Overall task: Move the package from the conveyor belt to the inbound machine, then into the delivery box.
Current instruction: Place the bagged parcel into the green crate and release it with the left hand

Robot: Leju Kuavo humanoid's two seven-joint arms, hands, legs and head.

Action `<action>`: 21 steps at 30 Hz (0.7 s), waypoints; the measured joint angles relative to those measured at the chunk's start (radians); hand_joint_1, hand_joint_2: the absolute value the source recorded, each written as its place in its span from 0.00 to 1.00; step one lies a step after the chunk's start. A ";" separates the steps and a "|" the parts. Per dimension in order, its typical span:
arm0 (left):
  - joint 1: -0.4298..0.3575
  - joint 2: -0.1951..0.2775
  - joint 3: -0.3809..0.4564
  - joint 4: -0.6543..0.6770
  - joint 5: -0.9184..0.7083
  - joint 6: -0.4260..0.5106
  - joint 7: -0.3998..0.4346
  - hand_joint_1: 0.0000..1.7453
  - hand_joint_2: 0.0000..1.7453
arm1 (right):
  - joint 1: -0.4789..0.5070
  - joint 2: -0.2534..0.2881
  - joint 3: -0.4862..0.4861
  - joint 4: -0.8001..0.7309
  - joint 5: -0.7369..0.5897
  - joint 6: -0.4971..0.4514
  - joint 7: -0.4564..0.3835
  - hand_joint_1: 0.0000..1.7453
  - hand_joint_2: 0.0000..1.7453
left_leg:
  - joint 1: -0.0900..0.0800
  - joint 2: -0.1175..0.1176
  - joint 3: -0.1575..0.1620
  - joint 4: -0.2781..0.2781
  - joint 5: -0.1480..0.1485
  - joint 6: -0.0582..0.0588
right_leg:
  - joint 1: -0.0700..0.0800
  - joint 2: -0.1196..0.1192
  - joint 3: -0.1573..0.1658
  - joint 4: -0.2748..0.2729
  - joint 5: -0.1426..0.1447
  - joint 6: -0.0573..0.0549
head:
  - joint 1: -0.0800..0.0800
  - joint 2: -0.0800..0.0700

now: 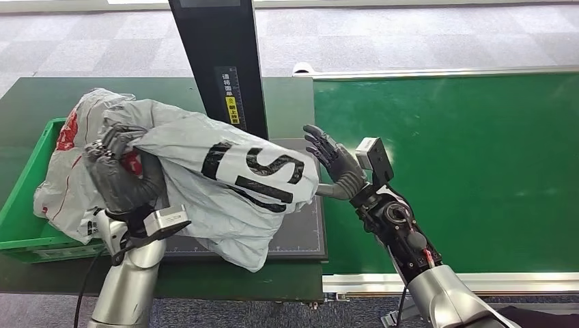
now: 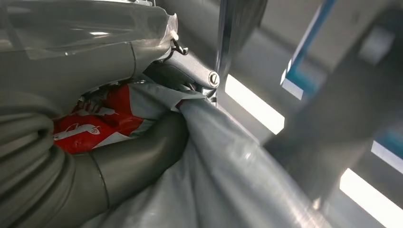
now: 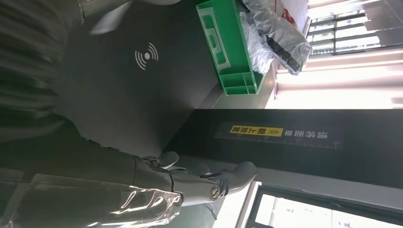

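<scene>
Head view: left robot hand (image 1: 113, 158) grips the package (image 1: 225, 184), a grey plastic mailer bag with big black lettering and red print, fingers bunched into the crumpled left end. The package stretches over two things: its right part hangs in the air above the dark scan pad of the inbound machine (image 1: 300, 236), its left part hangs over the green delivery box (image 1: 31, 205) at the left edge of the tabletop (image 1: 41, 92). A second grey bag with red print sits in the box under it. Machine's black post (image 1: 218, 61) stands just behind the package, yellow label on its face. Right robot hand (image 1: 334, 167) is spread, fingers apart, holding nothing; it sits just beside the package's right edge, thumb tip close to the bag, can't tell if touching. Green conveyor belt (image 1: 444, 171) runs to the right.

Left wrist view: grey thumb and fingers (image 2: 138, 156) wrapped in folds of the package (image 2: 228, 180), red print (image 2: 95, 123) showing between them. Firm hold.

Right wrist view: right robot hand (image 3: 199, 183) with fingers extended and nothing in them. Scan pad with a wireless symbol (image 3: 146, 56), green delivery box (image 3: 228, 52) beyond it with grey bags (image 3: 275, 33) in it, black post with yellow label (image 3: 256, 130).
</scene>
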 joint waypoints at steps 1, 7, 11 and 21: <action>0.003 -0.009 0.016 -0.051 -0.011 0.000 0.000 1.00 1.00 | 0.001 -0.001 0.001 0.000 -0.001 -0.002 0.000 0.00 1.00 | 0.000 0.000 0.000 0.000 0.000 0.000 | 0.000 0.000 0.000 0.000 0.000 0.000 | 0.000 0.000; 0.003 -0.038 0.120 -0.286 -0.048 0.000 0.000 1.00 1.00 | 0.003 -0.001 0.008 0.001 -0.002 -0.010 0.002 0.00 1.00 | 0.000 0.000 0.000 0.000 0.000 0.000 | 0.000 0.000 0.000 0.000 0.000 0.000 | 0.000 0.000; -0.011 -0.043 0.201 -0.359 -0.092 0.000 0.000 1.00 1.00 | 0.005 0.003 0.013 0.001 -0.001 -0.021 0.005 0.00 1.00 | 0.000 0.000 0.000 0.000 0.000 0.000 | 0.000 0.000 0.000 0.000 0.000 0.000 | 0.000 0.000; -0.175 -0.037 0.576 -0.080 -0.538 -0.002 0.143 1.00 1.00 | 0.039 0.016 0.012 -0.004 -0.059 -0.064 0.039 0.00 1.00 | 0.000 0.000 0.002 0.000 0.001 0.000 | 0.000 0.001 0.001 0.000 0.000 0.000 | 0.000 0.000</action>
